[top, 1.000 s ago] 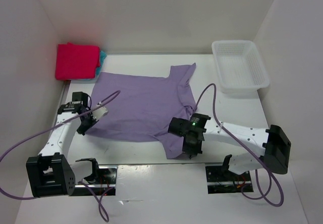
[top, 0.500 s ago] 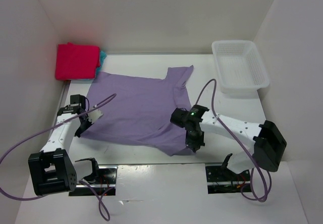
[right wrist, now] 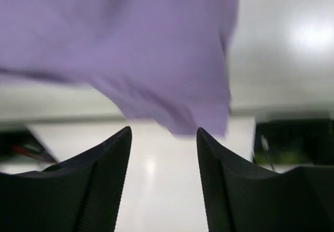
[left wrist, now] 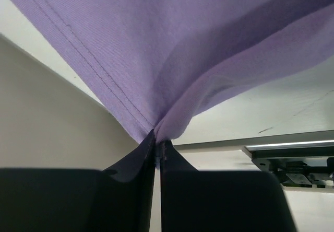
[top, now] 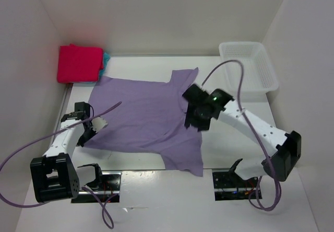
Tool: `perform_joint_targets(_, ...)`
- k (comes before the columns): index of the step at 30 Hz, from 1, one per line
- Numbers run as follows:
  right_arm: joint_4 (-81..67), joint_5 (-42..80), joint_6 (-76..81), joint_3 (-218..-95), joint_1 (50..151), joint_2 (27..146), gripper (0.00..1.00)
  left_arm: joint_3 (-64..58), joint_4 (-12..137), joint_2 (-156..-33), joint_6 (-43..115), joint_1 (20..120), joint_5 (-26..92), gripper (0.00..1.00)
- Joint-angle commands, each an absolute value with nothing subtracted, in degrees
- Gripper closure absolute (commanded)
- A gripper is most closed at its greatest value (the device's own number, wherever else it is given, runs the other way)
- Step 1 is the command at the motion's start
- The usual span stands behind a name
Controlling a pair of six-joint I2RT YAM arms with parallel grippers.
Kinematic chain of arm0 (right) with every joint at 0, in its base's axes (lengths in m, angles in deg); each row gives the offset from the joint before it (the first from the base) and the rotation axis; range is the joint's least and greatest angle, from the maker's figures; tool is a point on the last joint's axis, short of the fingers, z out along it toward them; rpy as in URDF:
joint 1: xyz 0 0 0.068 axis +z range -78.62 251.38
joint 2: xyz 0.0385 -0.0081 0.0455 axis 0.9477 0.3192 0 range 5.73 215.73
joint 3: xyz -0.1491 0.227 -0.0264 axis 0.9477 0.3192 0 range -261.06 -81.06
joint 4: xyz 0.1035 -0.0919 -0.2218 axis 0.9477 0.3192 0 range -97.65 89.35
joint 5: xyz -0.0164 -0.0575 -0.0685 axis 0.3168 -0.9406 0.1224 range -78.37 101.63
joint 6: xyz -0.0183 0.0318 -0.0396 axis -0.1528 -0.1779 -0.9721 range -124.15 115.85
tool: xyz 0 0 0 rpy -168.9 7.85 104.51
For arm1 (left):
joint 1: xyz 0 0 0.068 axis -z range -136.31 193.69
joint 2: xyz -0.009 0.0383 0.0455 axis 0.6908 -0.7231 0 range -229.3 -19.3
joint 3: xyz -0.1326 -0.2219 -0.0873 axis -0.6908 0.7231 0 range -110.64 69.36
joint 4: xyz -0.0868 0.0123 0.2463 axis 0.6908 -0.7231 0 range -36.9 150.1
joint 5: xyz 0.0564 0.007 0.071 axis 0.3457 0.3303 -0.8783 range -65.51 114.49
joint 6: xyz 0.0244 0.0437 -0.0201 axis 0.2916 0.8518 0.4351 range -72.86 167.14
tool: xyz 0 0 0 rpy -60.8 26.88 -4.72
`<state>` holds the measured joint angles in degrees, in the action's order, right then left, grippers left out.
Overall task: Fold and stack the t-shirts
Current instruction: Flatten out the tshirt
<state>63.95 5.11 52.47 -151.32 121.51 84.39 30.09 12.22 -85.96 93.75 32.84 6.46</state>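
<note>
Presently the lavender t-shirt (top: 146, 114) lies mid-table, long axis left-right, its near-left hem corner pinched by the left gripper (left wrist: 157, 140), while the right gripper (right wrist: 163, 135) hovers agape over its right side, empty.

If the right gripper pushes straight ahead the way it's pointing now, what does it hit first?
Most likely the purple shirt: its edge sits just ahead of the open right gripper. The view is blurred and depth is unclear, so it might meet the bare table first.
</note>
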Motion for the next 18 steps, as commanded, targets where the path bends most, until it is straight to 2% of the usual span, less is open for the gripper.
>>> perform_joint_targets(1,52.1,-3.1,40.4,-159.4,110.4,84.6,0.43,31.7,11.3,-85.8,94.8,32.4,4.9,0.91)
perform_joint_targets(3,46.6,-5.2,35.0,-163.2,106.2,89.7,0.43,32.9,11.8,-85.8,94.3,32.4,4.3,0.89)
perform_joint_targets(4,45.2,-7.4,31.9,-165.3,106.2,96.5,0.43,32.9,11.8,-85.8,94.2,32.4,3.7,0.88)
perform_joint_targets(7,43.9,-13.8,26.9,-173.7,106.2,107.1,0.44,32.9,11.8,-85.8,93.1,32.4,3.7,0.88)
perform_joint_targets(10,40.9,-14.3,22.5,-178.3,106.2,118.4,0.44,32.9,11.8,-86.5,92.6,32.4,3.7,0.88)
perform_joint_targets(14,38.3,-16.8,18.2,-181.0,106.2,124.1,0.44,32.4,11.8,-87.8,91.3,32.4,3.7,0.87)
perform_joint_targets(18,39.4,-16.8,16.2,-182.7,106.2,127.6,0.52,31.8,11.8,-89.0,90.8,32.4,3.7,0.87)
